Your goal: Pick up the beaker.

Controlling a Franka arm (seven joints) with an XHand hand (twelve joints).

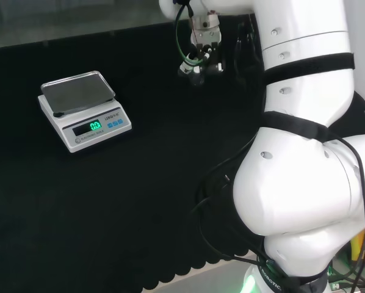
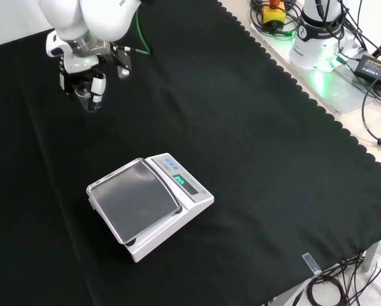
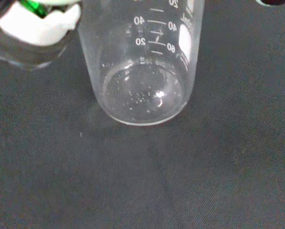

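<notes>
Beaker [image 3: 142, 71]: clear glass, empty, light, slick, breakable; take it on the side wall mid-height. Hand [image 2: 82, 73] at desk's [image 2: 254, 159] 11 o'clock, front view; finger state cannot tell.

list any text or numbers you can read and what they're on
"20", "40", "60": graduation marks on the beaker in the wrist view.
"ml": partly cut off at the beaker's upper edge, likely a unit mark.
Scale: its green display reads "0.0"; small label is too small to read reliably.
Arm base: lettering too small.
</notes>
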